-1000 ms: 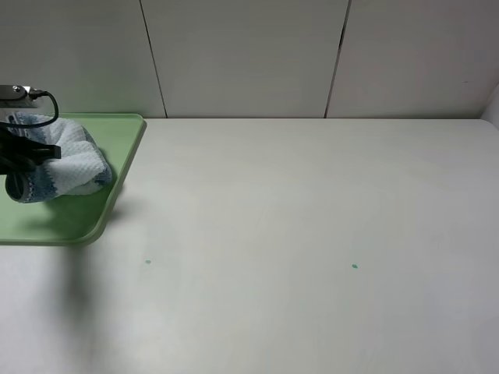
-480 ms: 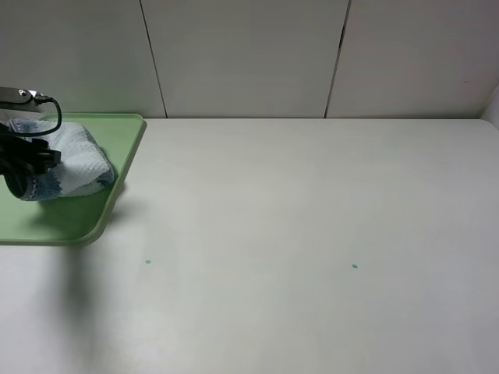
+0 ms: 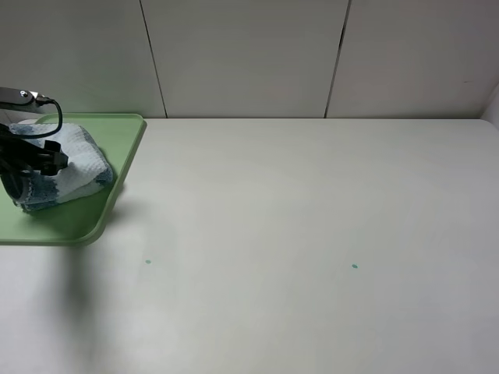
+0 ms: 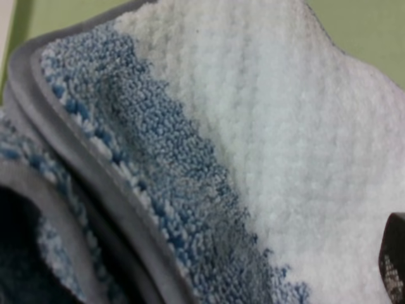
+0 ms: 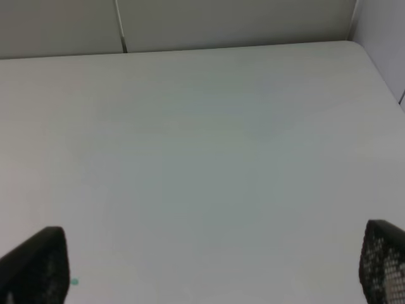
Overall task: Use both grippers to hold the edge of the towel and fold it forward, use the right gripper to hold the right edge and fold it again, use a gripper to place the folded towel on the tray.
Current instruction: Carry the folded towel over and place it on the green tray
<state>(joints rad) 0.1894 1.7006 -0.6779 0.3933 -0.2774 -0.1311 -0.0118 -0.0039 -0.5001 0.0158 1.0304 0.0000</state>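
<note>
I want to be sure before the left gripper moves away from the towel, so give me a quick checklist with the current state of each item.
1. Folded towel is over the green tray: ok.
2. Towel fully inside the tray rim: cannot tell, the view crops its left part.
3. Towel resting on the tray floor: ok.
4. Towel folded, layers stacked: ok, the left wrist view shows stacked edges.
5. Left gripper at the towel: ok; it is open.
6. Right gripper open, empty, away from the tray: ok.

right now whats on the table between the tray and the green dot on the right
Nothing but bare table and a second small green dot, lying between the tray and the right green dot, per the exterior high view.
</note>
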